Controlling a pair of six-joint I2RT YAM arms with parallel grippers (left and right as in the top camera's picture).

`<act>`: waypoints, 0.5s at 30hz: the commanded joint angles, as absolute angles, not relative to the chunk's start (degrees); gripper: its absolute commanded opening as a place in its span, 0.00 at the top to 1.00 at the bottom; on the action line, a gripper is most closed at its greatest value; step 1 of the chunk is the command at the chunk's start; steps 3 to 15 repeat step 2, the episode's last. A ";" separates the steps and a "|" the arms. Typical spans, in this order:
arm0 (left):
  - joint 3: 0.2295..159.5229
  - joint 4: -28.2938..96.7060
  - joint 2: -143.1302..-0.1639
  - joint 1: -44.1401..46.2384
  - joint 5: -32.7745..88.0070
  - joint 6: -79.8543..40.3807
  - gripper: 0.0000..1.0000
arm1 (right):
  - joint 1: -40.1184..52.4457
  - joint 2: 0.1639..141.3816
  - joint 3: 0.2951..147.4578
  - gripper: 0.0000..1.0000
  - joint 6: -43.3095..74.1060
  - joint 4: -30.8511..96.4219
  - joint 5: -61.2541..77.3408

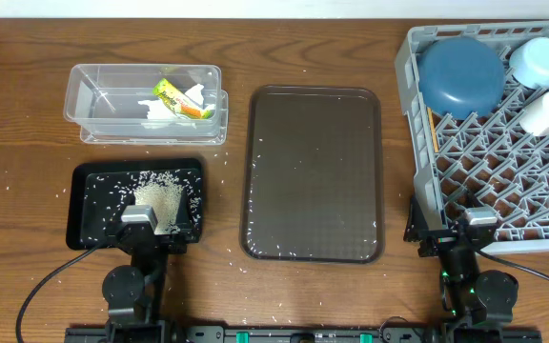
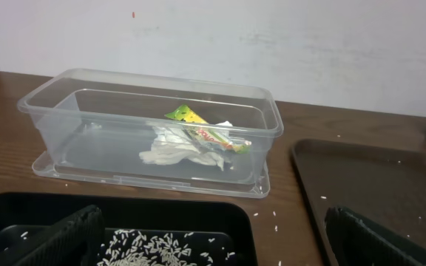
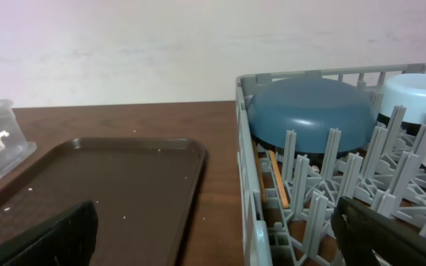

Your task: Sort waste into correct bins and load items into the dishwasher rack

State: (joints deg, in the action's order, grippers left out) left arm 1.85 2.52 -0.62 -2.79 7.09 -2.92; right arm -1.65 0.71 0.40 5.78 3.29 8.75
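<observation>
Left claw [image 1: 139,221] gapes wide over the black tray's [image 1: 78,205] near edge, rice [image 1: 160,198] just ahead. Napkin [image 2: 170,148] and wrapper [image 2: 198,127] lie in the tub [image 1: 84,95] beyond. Right claw [image 1: 475,225], also wide, sits at the rack's [image 1: 425,162] near corner; chopsticks [image 3: 276,177] run away from it under the bowl [image 1: 460,74].

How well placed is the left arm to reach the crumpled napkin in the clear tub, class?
Probably yes. The clear tub has no lid, the napkin lies exposed, touching the wrapper, and only the low black tray of rice sits between it and the left end effector.
</observation>
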 commanded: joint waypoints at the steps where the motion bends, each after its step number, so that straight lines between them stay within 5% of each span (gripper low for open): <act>1: 0.23 3.51 -0.27 -2.55 6.83 -2.15 0.02 | -2.17 0.32 0.32 0.01 5.06 3.60 8.38; 15: 0.23 3.53 -0.27 -2.55 6.83 -2.15 0.02 | -2.17 0.32 0.32 0.01 5.06 3.60 8.38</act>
